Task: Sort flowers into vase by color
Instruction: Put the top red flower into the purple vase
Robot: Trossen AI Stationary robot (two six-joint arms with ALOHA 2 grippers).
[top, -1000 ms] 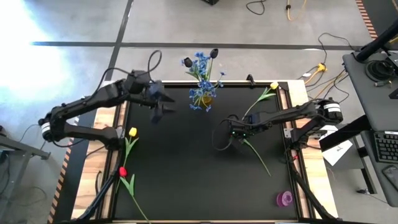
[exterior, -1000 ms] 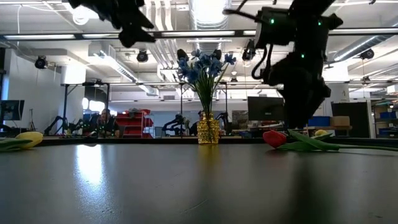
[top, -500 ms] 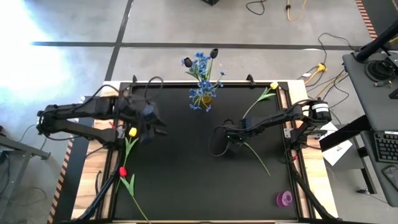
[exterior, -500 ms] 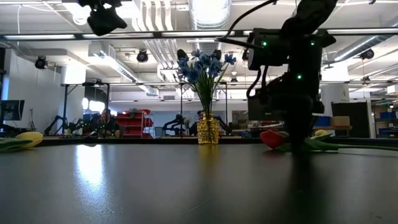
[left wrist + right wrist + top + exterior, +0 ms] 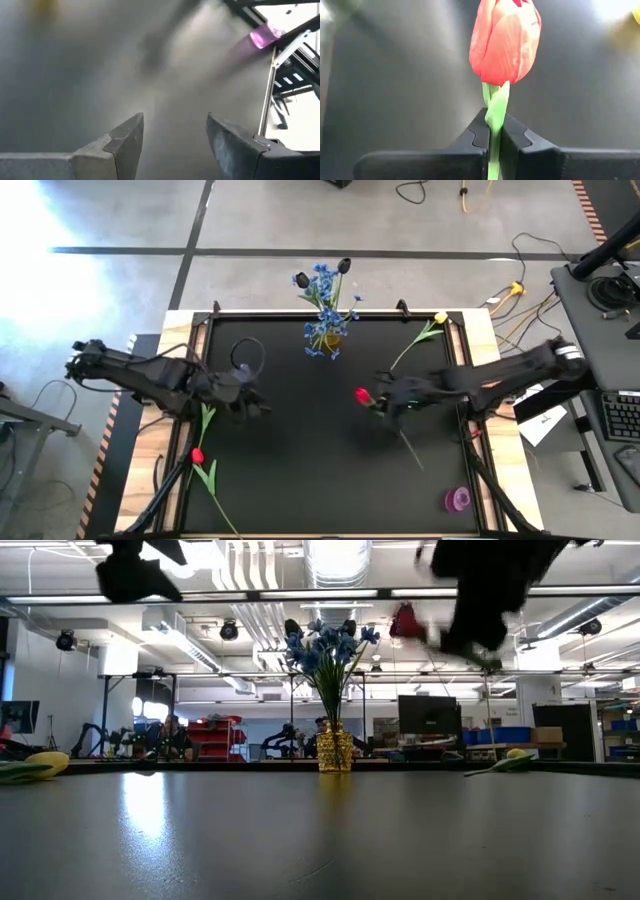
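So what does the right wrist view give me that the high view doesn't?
Only the right wrist view shows the grip itself: the right gripper shut on the red tulip, fingers pinching the stem just under the head.

Only the high view shows the layout: the vase of blue flowers at the table's far edge, a yellow tulip near the right arm, another red one by the left edge, and the left gripper open over the table's left part.

Both show the held tulip and the dark table.
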